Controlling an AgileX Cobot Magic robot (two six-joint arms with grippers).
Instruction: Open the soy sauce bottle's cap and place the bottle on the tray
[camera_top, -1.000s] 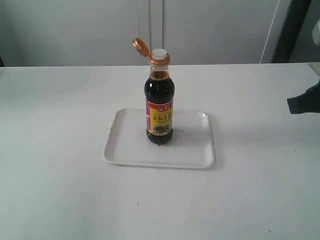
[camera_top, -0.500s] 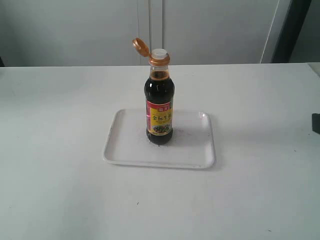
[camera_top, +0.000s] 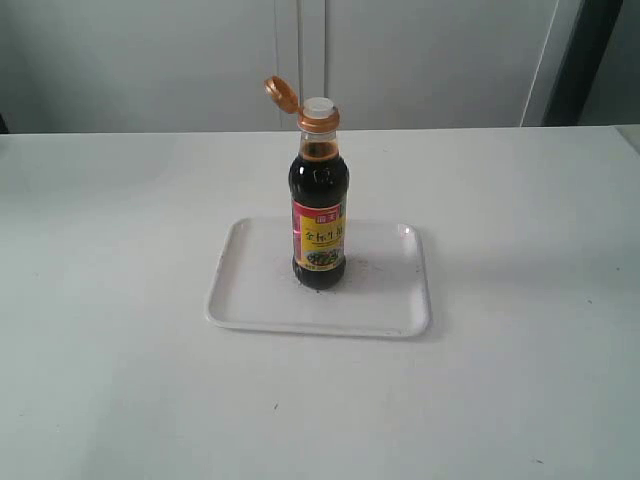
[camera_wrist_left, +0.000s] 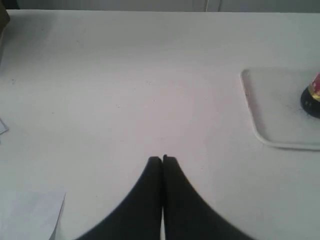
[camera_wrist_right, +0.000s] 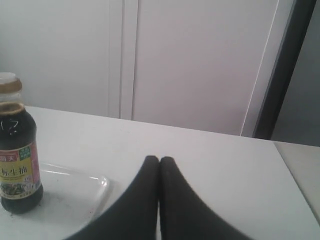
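The tray (camera_top: 250, 290) lies flat on the white table (camera_top: 120, 380), its long side toward the exterior camera. The soy sauce bottle (camera_top: 319, 215) stands upright on the tray, well inside the rim and close to the tray's middle. Its base rests on the tray floor, and its red, yellow and green label faces the exterior camera. Dark liquid fills the bottle up into the narrow neck. The cap (camera_top: 281, 93) is flipped open. It hangs back on its hinge at the top of the neck, high above the tray, and tilts up and out toward the tray's left end as the exterior view shows it. The white spout (camera_top: 319, 106) under it is uncovered. A few faint specks (camera_top: 357, 264) mark the tray floor just beside the bottle's base.

The left gripper (camera_wrist_left: 162, 159) has its two dark fingers pressed together with nothing between them. It sits over bare table, apart from the tray, and touches neither the tray nor the bottle. A pale sheet of paper (camera_wrist_left: 30, 215) lies on the table on the side of this gripper away from the tray.

The right gripper (camera_wrist_right: 159, 160) is likewise pressed together and pinches nothing. It is off the tray near one corner, and the bottle stands apart from its fingers
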